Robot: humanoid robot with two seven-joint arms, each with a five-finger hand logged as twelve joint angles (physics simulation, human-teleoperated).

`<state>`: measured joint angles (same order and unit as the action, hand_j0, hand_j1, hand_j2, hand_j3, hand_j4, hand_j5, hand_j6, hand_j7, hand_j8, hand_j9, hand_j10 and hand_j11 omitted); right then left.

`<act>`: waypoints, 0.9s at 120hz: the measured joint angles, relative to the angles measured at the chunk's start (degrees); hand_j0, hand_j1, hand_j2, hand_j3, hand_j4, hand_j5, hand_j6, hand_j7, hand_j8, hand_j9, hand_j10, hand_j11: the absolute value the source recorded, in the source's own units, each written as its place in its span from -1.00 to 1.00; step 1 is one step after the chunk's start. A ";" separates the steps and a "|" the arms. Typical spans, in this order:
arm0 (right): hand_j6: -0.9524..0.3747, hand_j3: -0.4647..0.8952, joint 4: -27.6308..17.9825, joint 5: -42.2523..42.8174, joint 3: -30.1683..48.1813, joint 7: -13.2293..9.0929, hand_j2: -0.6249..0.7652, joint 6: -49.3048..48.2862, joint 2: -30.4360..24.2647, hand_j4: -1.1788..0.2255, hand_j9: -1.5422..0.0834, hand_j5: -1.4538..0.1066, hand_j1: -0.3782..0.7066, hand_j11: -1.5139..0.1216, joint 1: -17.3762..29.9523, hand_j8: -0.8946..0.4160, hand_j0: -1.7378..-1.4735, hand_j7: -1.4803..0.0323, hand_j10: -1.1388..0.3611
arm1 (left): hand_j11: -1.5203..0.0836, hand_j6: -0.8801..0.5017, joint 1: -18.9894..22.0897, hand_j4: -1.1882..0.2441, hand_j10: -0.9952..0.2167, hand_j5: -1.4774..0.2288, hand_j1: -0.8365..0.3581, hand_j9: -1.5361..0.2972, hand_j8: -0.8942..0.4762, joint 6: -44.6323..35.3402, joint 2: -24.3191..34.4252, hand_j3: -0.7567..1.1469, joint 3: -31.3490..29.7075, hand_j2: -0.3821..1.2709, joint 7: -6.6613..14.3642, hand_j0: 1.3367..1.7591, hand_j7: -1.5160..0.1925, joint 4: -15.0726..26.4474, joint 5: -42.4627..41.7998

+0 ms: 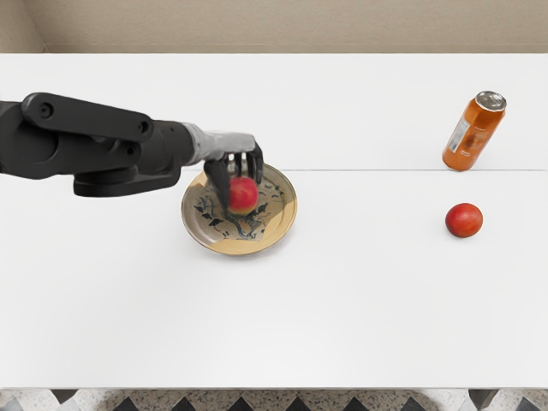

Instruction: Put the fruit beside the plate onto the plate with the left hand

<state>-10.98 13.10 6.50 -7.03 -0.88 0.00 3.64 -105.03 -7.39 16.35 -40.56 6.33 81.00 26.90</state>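
A tan plate (272,224) with a dark branch pattern sits left of the table's middle. Over its centre, my left hand (235,175) has its dark fingers curled around a red and yellow fruit (244,196). Whether the fruit touches the plate's surface or hangs just above it, I cannot tell. The left arm reaches in from the picture's left edge. A second red fruit (463,220) lies alone on the table far to the right. The right arm does not show.
An orange can (473,131) with a silver top stands tilted at the back right, behind the second fruit. The white table (342,308) runs to a front edge near the bottom of the picture.
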 joint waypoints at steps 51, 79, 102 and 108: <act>0.39 -0.32 -0.01 0.00 0.00 0.00 -0.11 0.00 0.00 0.63 0.84 0.81 -0.87 0.80 0.00 0.31 -0.40 0.90 0.47 | 0.40 -0.13 1.80 0.24 0.14 0.26 0.40 0.24 -0.11 15.97 19.34 -0.20 9.56 -0.43 -0.08 0.52 0.31 1.56 -12.27; 0.39 -0.32 -0.01 0.00 0.00 0.00 -0.11 0.00 0.00 0.63 0.84 0.81 -0.87 0.80 0.00 0.31 -0.40 0.90 0.47 | 0.46 -0.11 9.45 0.29 0.20 0.32 0.45 0.29 -0.08 38.37 34.21 -0.20 17.54 -0.46 -0.09 0.52 0.36 1.45 -25.84; 0.39 -0.32 0.00 0.00 0.00 0.00 -0.11 0.00 0.00 0.63 0.84 0.81 -0.87 0.80 -0.01 0.31 -0.40 0.90 0.47 | 0.48 -0.10 22.62 0.30 0.22 0.34 0.47 0.31 -0.07 41.76 41.07 -0.20 29.91 -0.47 -0.09 0.52 0.38 0.60 -28.40; 0.39 -0.32 0.00 0.00 0.00 0.00 -0.11 0.00 0.00 0.63 0.84 0.81 -0.87 0.80 0.00 0.31 -0.40 0.90 0.47 | 0.48 -0.09 24.41 0.30 0.22 0.34 0.47 0.31 -0.07 42.00 41.43 -0.20 31.42 -0.47 -0.09 0.52 0.38 -1.06 -30.05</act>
<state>-10.98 13.10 6.51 -7.03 -0.88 0.00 3.64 -80.62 34.62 57.78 -9.14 6.24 79.95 -3.15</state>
